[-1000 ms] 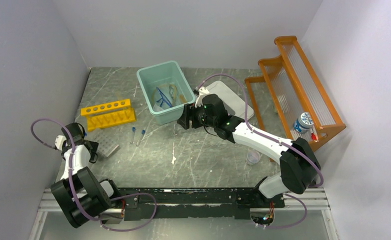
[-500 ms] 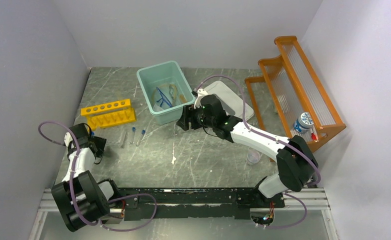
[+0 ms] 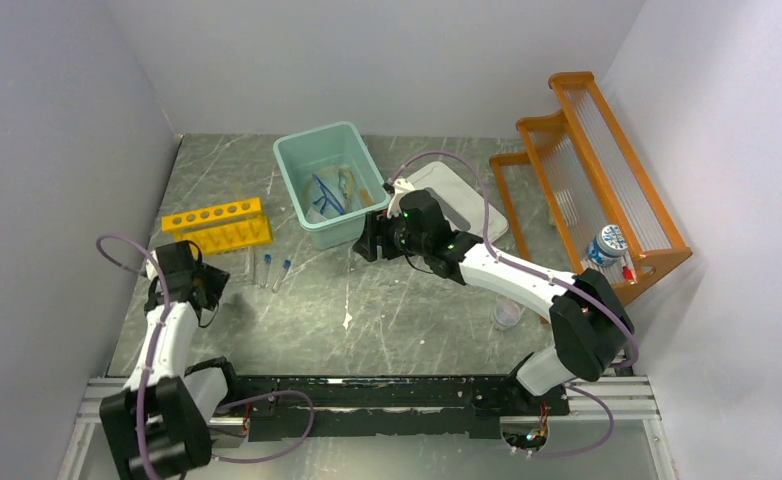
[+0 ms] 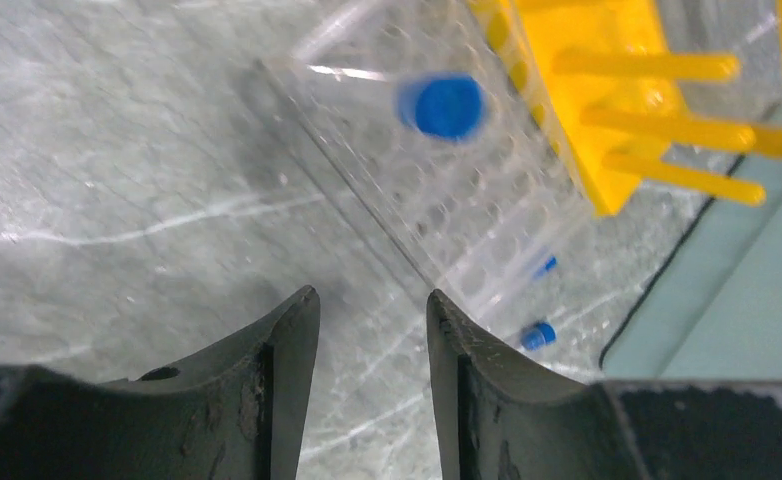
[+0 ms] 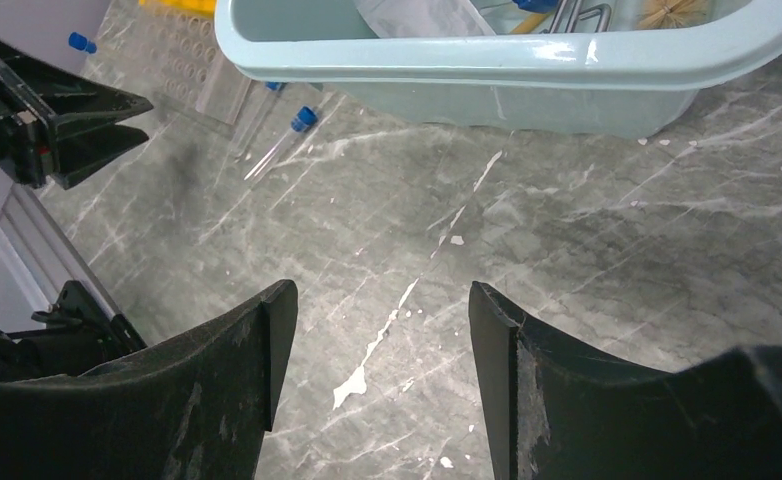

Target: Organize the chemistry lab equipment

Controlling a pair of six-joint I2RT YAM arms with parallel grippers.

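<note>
Approach judged in hand: left gripper (image 4: pixel 372 300), jaws narrowly parted and empty, is held above the clear tray (image 4: pixel 397 190), upper centre of the wrist view; alignment over the blue-capped tube (image 4: pixel 442 105) is required next.

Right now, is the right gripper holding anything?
No, the right gripper is open and empty, hovering over the tabletop near the teal bin.

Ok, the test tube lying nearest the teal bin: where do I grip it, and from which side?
Take the test tube on its clear middle, below the blue cap, coming straight down with the jaws across its narrow width. It lies flat on the table, cap pointing away from the arms, so only its two long sides are free. The open left gripper looks closer.
</note>
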